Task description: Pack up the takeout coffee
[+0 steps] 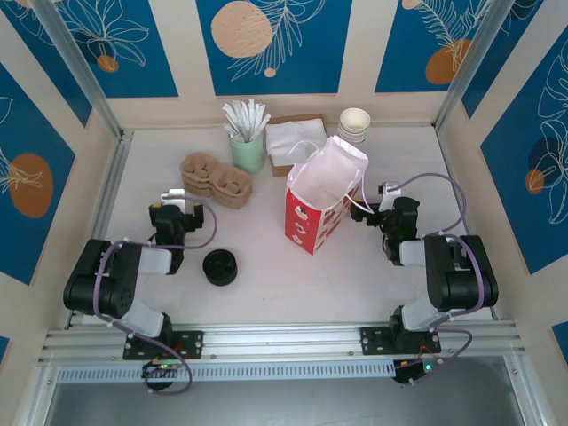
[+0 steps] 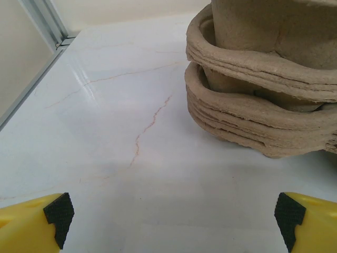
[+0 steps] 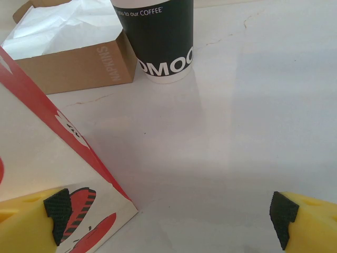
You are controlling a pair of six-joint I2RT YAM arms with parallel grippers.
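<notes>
Status: packing not begun.

- The takeout coffee (image 1: 220, 266) stands upright on the bench (image 1: 293, 284), lid on. It sits in the near-left part, just right of the left arm, and nothing touches it.
- The red-and-white bag (image 1: 321, 202) stands upright near the middle of the bench with its mouth open. It is well apart from the cup, to the cup's right and farther back.
- The left hand (image 2: 174, 224) is spread wide and holds nothing. It faces the stack of pulp carriers (image 2: 268, 84) on the far side, not the cup.
- The right hand (image 3: 168, 219) is also wide and empty. It is low beside the bag's right face, with the napkin box (image 3: 73, 52) beyond.

Outstanding, by my judgement: every step. The cup must be grasped, lifted, carried to the bag's mouth, lowered in upright and released. The left hand is the nearer to the cup. The bag is unsupported and could tip on contact.
</notes>
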